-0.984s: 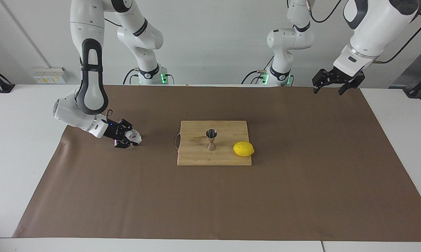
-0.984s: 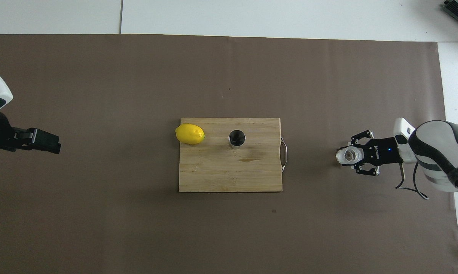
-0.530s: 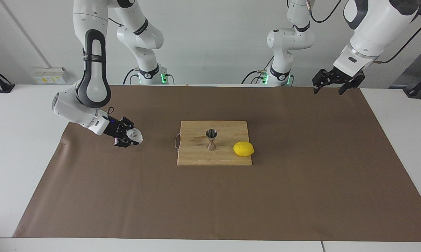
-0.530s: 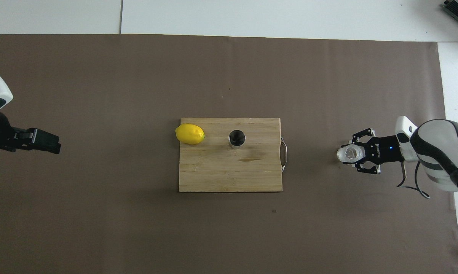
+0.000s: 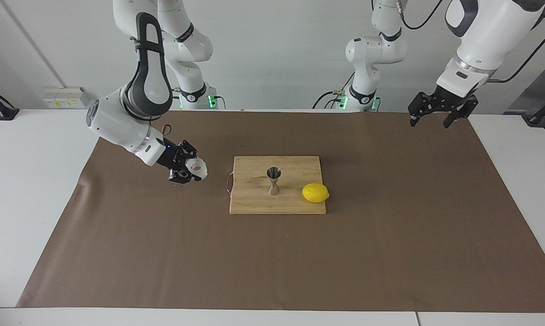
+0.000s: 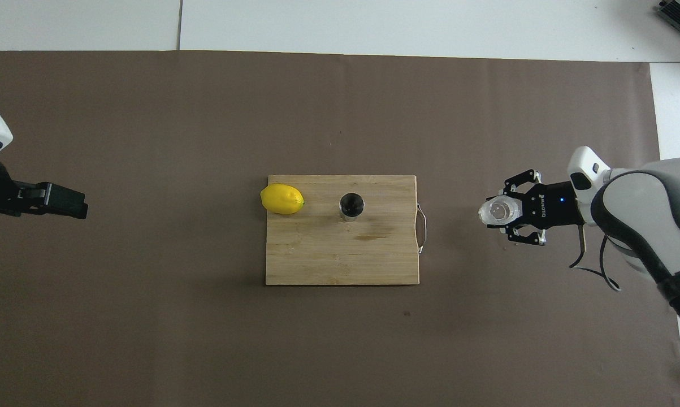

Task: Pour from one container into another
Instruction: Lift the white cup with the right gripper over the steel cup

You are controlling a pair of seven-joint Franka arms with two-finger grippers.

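The small clear faceted glass cup [image 5: 197, 168] [image 6: 499, 211] hangs in the air over the brown mat, between the board and the right arm's end of the table. My right gripper [image 5: 190, 171] [image 6: 508, 212] is shut on it. The steel hourglass jigger [image 5: 273, 180] [image 6: 351, 205] stands upright on the wooden cutting board [image 5: 254, 203] [image 6: 328, 260]. My left gripper [image 5: 440, 111] [image 6: 63, 200] waits open, high over the mat at the left arm's end.
A yellow lemon [image 5: 315, 193] [image 6: 282, 199] lies on the board's corner beside the jigger, toward the left arm's end. The board has a metal handle [image 5: 229, 182] [image 6: 423, 229] on its edge toward the right arm. A brown mat [image 5: 272, 262] covers the table.
My right gripper has lifted the cup off the mat and carried it toward the board. The left gripper has shifted only slightly.
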